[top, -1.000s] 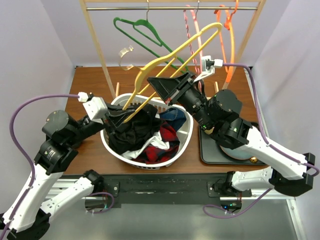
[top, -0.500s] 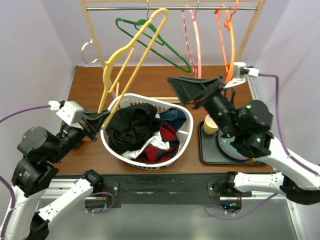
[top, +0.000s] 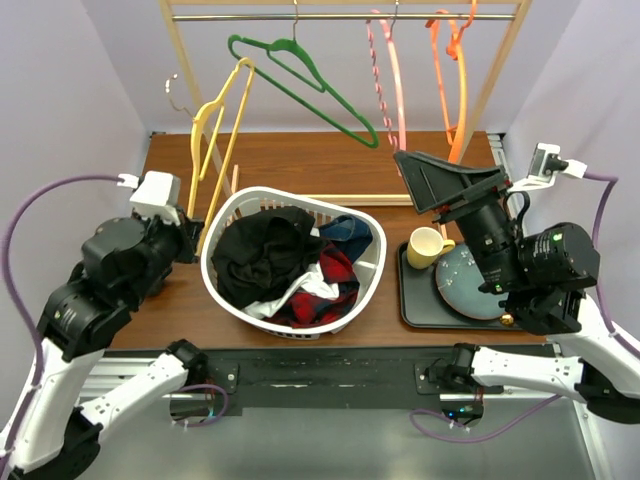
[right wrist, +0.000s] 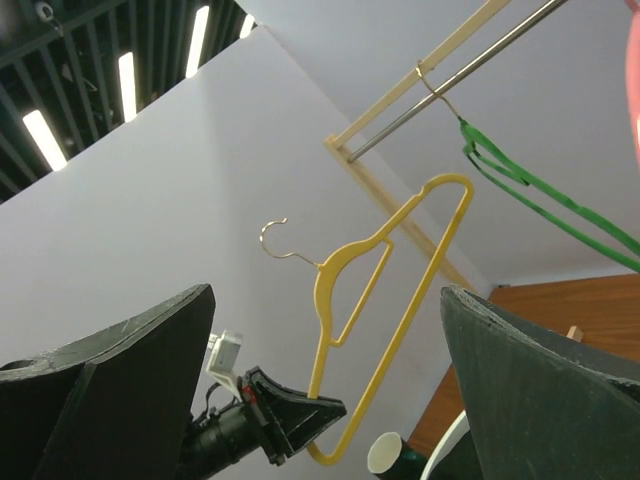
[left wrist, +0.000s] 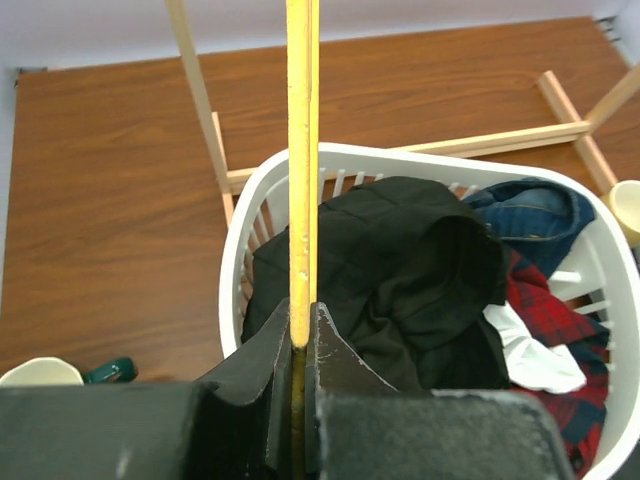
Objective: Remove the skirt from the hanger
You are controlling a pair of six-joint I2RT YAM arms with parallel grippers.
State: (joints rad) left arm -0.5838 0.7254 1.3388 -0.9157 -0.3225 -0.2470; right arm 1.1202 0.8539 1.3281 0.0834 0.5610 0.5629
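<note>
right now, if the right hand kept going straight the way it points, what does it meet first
Probably the yellow hanger, held up by the left hand: it sits between the fingers of the open right hand in the wrist view. Depth is unclear, so the hand might pass beside it.

L arm [top: 95,300] is seen folded at lower left of the top view, with the elbow low and the wrist turned toward frame centre. L gripper [left wrist: 303,335] is shown in the wrist view clamped on the bar of a yellow hanger [left wrist: 300,150], jaws pressed tight on either side. R arm [top: 545,265] is pictured at mid-right, forearm reared up and the wrist cam tipped skyward. R gripper [top: 450,180] is held spread wide, with the fingers [right wrist: 120,380] well apart and aimed toward upper left of the frame.
</note>
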